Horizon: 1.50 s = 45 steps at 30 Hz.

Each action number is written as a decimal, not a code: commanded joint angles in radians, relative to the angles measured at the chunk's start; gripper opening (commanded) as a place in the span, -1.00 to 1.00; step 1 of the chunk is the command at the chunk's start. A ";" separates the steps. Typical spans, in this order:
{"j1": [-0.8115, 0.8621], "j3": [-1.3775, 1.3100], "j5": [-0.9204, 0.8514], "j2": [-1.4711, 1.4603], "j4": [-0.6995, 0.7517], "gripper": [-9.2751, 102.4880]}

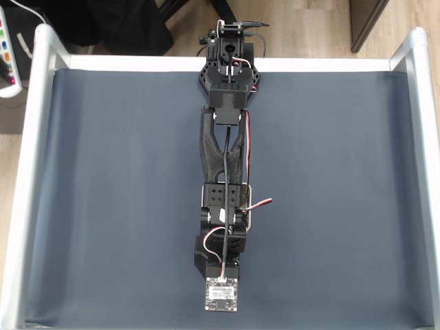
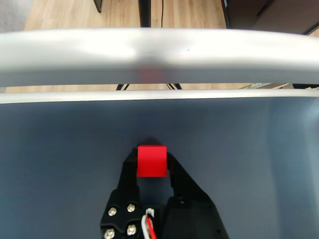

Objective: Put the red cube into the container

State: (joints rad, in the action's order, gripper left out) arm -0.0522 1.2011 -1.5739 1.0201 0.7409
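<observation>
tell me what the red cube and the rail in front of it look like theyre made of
The red cube, gripped between the gripper fingers, looks like matte plastic or painted wood: flat even colour, crisp edges, no glare. The rail looks like brushed or satin metal, likely aluminium: silvery with soft highlights and a faint red reflection.

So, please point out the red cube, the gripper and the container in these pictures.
red cube (image 2: 151, 161): wrist view, front face.
gripper (image 2: 152, 160): wrist view, between the fingertips.
container (image 1: 249, 214): fixed view, pale edge beside the arm.
</observation>
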 commanded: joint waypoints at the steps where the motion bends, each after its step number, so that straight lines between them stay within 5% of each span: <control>1: -0.009 -0.057 -0.002 0.051 0.012 -0.83; 10: -0.015 -0.041 0.021 0.362 0.126 -0.83; 27: -0.021 0.517 -0.064 1.045 0.173 -0.83; 45: 0.025 1.014 -0.038 1.259 -0.031 -0.83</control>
State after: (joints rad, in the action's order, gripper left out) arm -0.0245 2.2212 -1.6306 2.2672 0.7440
